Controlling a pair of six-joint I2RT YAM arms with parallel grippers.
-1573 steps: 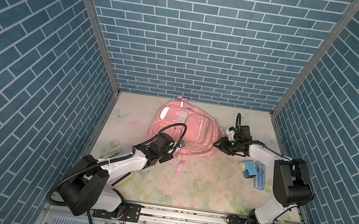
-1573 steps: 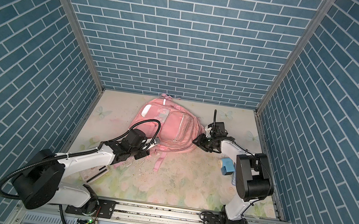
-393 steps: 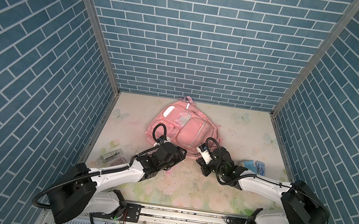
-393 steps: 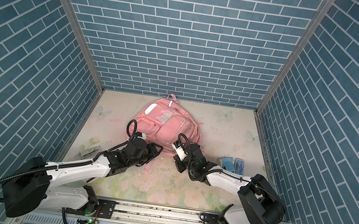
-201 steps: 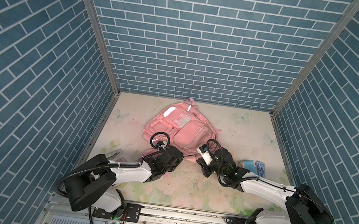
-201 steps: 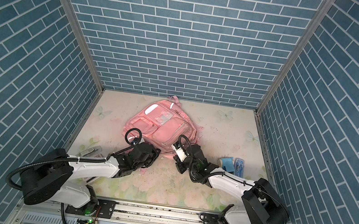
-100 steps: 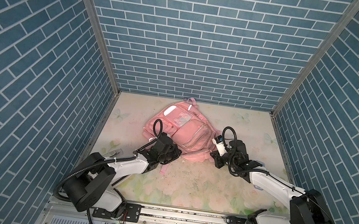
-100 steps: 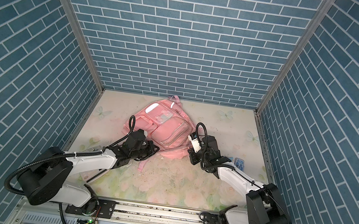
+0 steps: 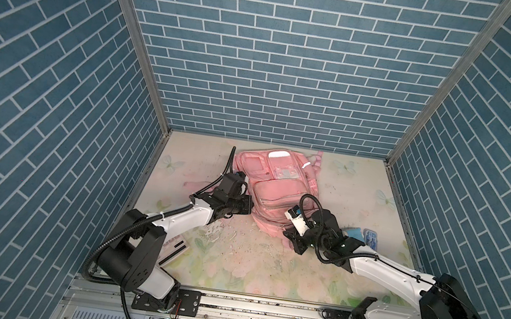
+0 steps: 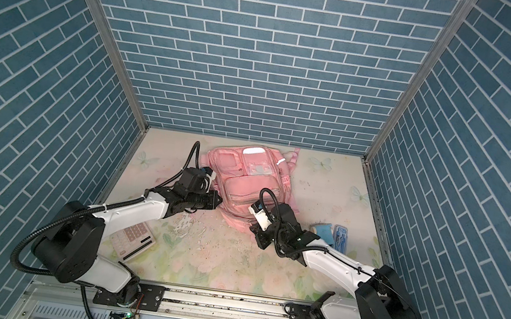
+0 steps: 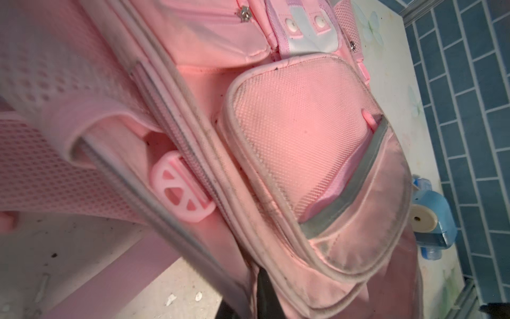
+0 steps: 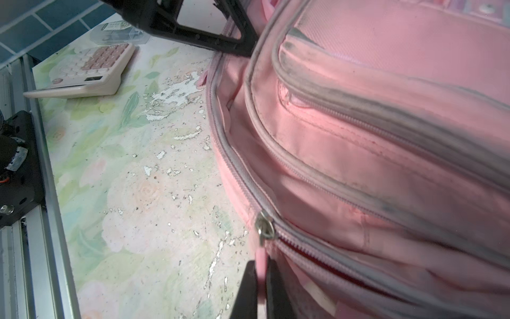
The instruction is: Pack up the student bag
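Backpack (image 9: 272, 196): flat, middle of both top views, main zip (image 12: 237, 171) part open.
Zip pull (image 12: 260, 256): pinched in right gripper (image 12: 259, 279); draw along the teeth, never outward.
Left gripper (image 10: 216, 199): against backpack's left edge, grip unclear; should brace fabric.

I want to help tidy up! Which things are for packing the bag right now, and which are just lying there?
In use: bag; zip pull, pinched in the right gripper; left gripper at the bag's side.
Lying about, probably waiting to be packed: calculator; blue case; blue pencil sharpener.
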